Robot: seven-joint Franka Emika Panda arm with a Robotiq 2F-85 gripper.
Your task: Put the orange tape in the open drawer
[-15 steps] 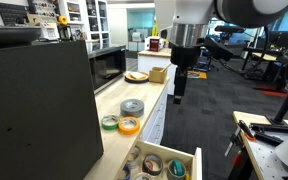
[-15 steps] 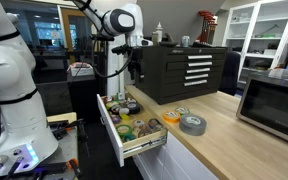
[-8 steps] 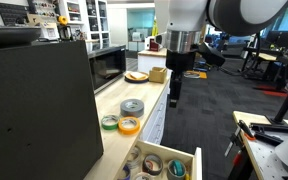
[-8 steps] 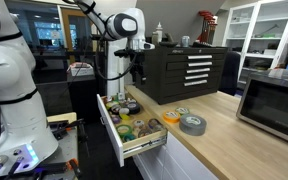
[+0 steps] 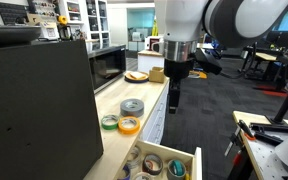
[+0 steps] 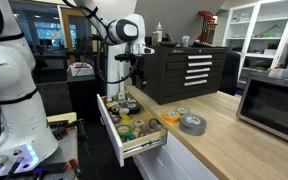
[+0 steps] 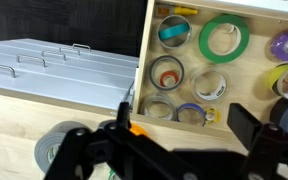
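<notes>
The worktop (image 5: 117, 97) is carrying three rolls near its front edge, and the open drawer (image 5: 196, 163) is standing pulled out below it, already crowded with other rolls. The end effector (image 5: 173, 98) is hanging high, off the worktop's edge, with its fingers spread apart and gripping nothing. The orange tape (image 5: 130, 130) is lying flat on the worktop, hole facing up, just beside the green-rimmed roll (image 5: 109, 122) and nearer the drawer than the grey roll (image 5: 132, 106). From the end effector it is sitting lower and inward, toward the worktop side. In the wrist view only an orange sliver is peeking past one finger, so the coming reach likely needs to be going sideways over the worktop, then down.
</notes>
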